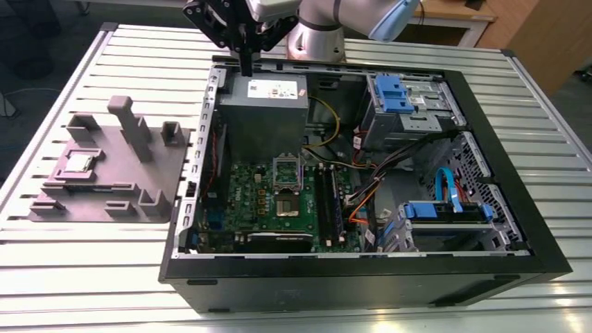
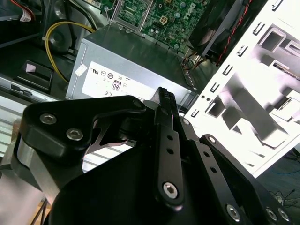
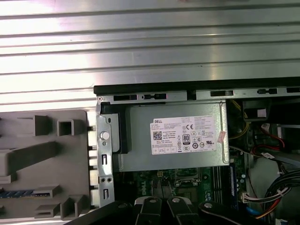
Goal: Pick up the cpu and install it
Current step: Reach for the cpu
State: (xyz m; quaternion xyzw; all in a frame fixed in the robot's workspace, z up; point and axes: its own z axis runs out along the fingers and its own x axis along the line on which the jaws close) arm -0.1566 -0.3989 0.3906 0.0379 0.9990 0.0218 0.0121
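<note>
The work looks barely begun. In the exterior view the cpu (image 1: 79,164) lies flat in its shallow seat on the grey fixture plate (image 1: 97,202), which rests on the slatted metal table (image 1: 102,277) toward the table's edge at the exterior view's left. Nothing touches the chip, and it is well apart from the arm.

The gripper (image 1: 246,71) hangs over the far rim of the open computer case (image 1: 370,281), above the power supply (image 1: 263,104). Its jaws are drawn together with nothing between them. In the second wrist view the gripper (image 2: 164,93) ends in a single narrow edge over the power supply (image 2: 126,58). The first wrist view looks straight down on that labelled power supply (image 3: 173,136), with the case's far wall and bare table slats beyond it.

Inside the case, the motherboard (image 1: 254,201) carries the processor socket (image 1: 290,205), with its shiny metal frame (image 1: 287,168) swung back toward the power supply. The socket seems open and unoccupied, though its inside is too small to make out with certainty.

By my reading, neither the pick nor the install is done: the chip is not yet lifted from the plate, and the socket has not received it.
</note>
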